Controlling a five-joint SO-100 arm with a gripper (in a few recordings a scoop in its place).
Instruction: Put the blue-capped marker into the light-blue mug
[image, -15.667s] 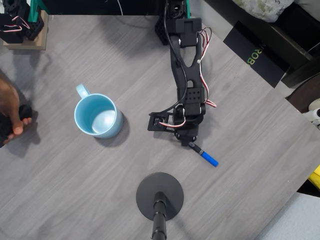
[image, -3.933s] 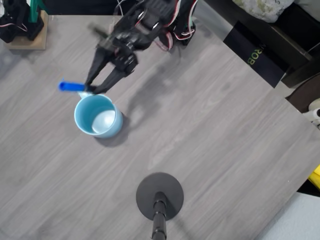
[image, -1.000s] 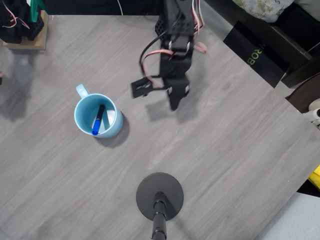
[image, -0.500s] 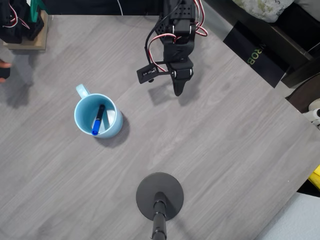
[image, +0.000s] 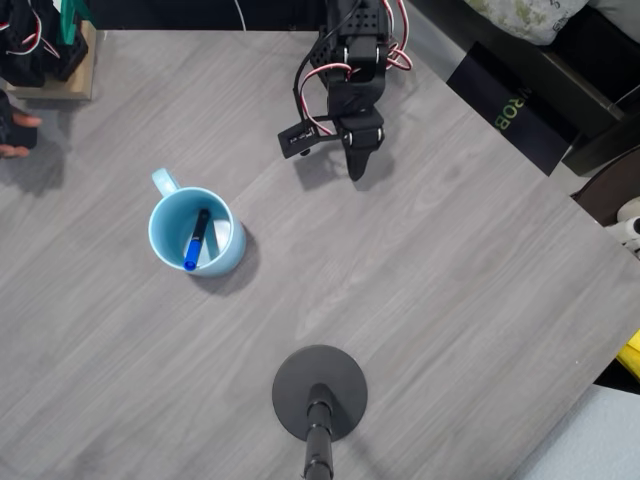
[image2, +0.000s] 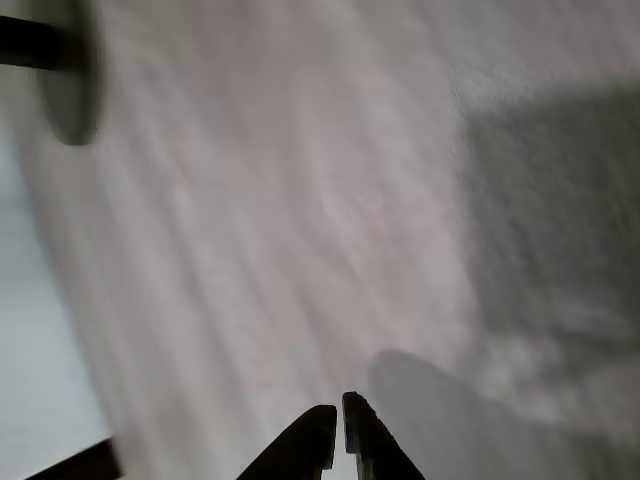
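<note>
One marker sits inside the mug, which stands on the desk at the left of centre in the overhead view, its small loop handle toward the upper left. Judging by that, the task looks done: the marker is fully within the rim, leaning against the inner wall, and nothing of it hangs outside. What may be left is only for the arm to settle out of the way.

The marker's long axis runs nearly up and down the frame, tilted slightly so the black barrel end points toward the top, a little right, and the bright blue cap points toward the bottom, a little left. The cap end lies low near the mug's lower inner wall.

The hand is at the upper middle of the overhead view, well apart from the mug, with nothing in it. In the wrist view the hand has its two dark fingertips almost touching, only a thin slit between them, so it is closed and empty above bare, blurred desk. A round black stand base rests near the bottom centre.
</note>
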